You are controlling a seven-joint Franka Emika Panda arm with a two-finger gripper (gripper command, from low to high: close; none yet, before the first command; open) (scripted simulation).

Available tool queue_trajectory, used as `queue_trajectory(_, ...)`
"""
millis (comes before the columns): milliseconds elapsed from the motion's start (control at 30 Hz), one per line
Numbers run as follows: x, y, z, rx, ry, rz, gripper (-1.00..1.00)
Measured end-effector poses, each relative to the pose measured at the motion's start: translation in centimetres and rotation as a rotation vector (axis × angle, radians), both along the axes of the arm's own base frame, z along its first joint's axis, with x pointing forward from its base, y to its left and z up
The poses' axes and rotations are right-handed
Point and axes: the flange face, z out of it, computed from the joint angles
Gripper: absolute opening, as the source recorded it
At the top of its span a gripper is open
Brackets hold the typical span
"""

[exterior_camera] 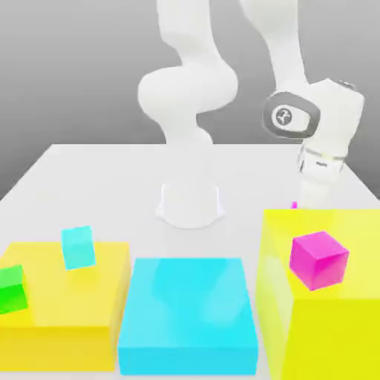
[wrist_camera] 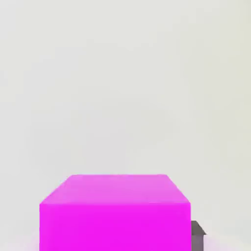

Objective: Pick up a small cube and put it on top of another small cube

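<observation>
Your pincer is clenched on one small glossy magenta cube (wrist_camera: 115, 213) behind the tall yellow block (exterior_camera: 326, 326). Nearest you: two big yellow blocks, one cyan slab (exterior_camera: 189, 315); a second magenta cube (exterior_camera: 319, 260) tops the tall block.

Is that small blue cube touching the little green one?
Apart. The exterior view shows bare yellow block between the blue cube and the green cube.

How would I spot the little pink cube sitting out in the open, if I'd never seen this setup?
Find the tall yellow block at the exterior view's right, beside the flat cyan block. On its top sits a small magenta cube. The other small cubes, cyan and green, rest on the low yellow block at the left.
</observation>
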Motion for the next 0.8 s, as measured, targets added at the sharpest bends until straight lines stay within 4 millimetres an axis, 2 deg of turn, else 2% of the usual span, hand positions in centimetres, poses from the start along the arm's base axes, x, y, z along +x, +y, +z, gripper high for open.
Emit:
queue_trajectory(167, 2.3, 3.1, 3.4, -0.135, -0.032, 0.211, -1.00)
queue_trajectory(367, 4.8, 6.3, 8.6, -0.316, -0.066, 0.412, -1.00)
queue_trajectory(467, 9.6, 5.9, 12.1, -0.281, -0.030, 0.306, -1.00)
queue_trajectory(533, 13.8, 4.3, 14.2, -0.205, 0.003, 0.175, -1.00)
queue_trajectory(633, 20.2, 0.3, 17.4, -0.064, 0.040, -0.045, -1.00)
queue_trajectory(700, 24.2, -3.4, 19.6, 0.036, 0.051, -0.193, -1.00)
queue_trajectory(800, 29.4, -9.9, 22.8, 0.191, 0.045, -0.411, -1.00)
